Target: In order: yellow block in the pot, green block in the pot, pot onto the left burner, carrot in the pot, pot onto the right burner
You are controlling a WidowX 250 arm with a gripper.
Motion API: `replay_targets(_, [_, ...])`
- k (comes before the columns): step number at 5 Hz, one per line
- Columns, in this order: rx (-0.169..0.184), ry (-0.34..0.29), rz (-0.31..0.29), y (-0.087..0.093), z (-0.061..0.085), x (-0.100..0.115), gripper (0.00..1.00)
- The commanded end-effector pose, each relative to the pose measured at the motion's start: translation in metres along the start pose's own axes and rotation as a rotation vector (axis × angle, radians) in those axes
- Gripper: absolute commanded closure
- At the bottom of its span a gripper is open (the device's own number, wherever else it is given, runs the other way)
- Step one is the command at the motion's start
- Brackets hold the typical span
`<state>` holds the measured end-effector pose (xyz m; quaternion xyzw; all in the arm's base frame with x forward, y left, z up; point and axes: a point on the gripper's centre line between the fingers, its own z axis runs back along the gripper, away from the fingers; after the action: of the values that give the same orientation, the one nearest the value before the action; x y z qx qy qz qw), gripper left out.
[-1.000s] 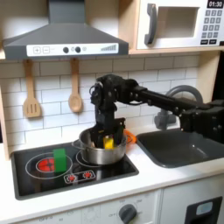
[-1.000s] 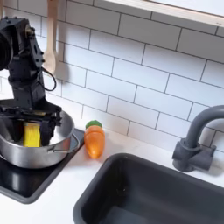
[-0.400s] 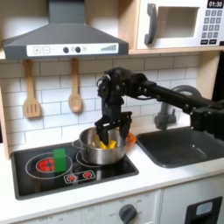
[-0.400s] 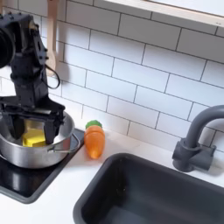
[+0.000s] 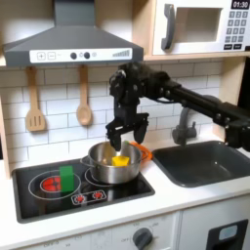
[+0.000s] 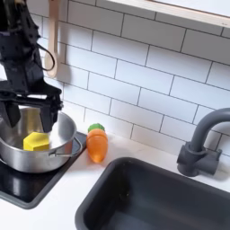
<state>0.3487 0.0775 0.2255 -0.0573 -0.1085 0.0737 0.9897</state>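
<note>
Pincer (image 5: 127,130) hangs above the pot (image 5: 113,164) in the first exterior view, its fingers spread wide and holding nothing. In the second exterior view the two fingers stand apart over the pot's rim with clear space between them.

The yellow block (image 6: 36,141) lies inside the pot, on its floor, free of the fingers. The pot itself sits on the cooktop (image 5: 59,195) over the burner toward the first exterior view's right; that burner's rings are hidden under it. The green block (image 5: 66,177) stands upright on the left burner (image 5: 49,183), apart from the pot. The carrot (image 6: 96,143) rests on the white worktop (image 6: 99,189) just beside the pot's handle, between cooktop and sink (image 6: 171,198).

Judgement: the first step appears complete, and the green block is the item to grasp next. The next move calls for the arm to shift toward the first exterior view's left, descend over the green block with the fingers either side of it, and close squarely. The pot wall stands near, so clearance on that side needs care.
</note>
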Motion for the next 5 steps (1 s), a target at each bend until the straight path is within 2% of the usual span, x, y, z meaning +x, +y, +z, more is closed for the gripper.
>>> replay_targets(1, [0.045, 0.048, 0.079, 0.046, 0.003, -0.028, 0.00])
replay_targets(2, [0.066, 0.076, 0.065, 0.060, 0.002, -0.035, 0.00])
replay_targets(3, [0.075, 0.076, 0.055, 0.076, 0.006, -0.037, 0.00])
replay_targets(4, [0.104, 0.107, 0.036, 0.093, 0.016, -0.041, 0.00])
replay_targets(5, [0.096, 0.157, -0.011, 0.105, 0.009, -0.040, 0.00])
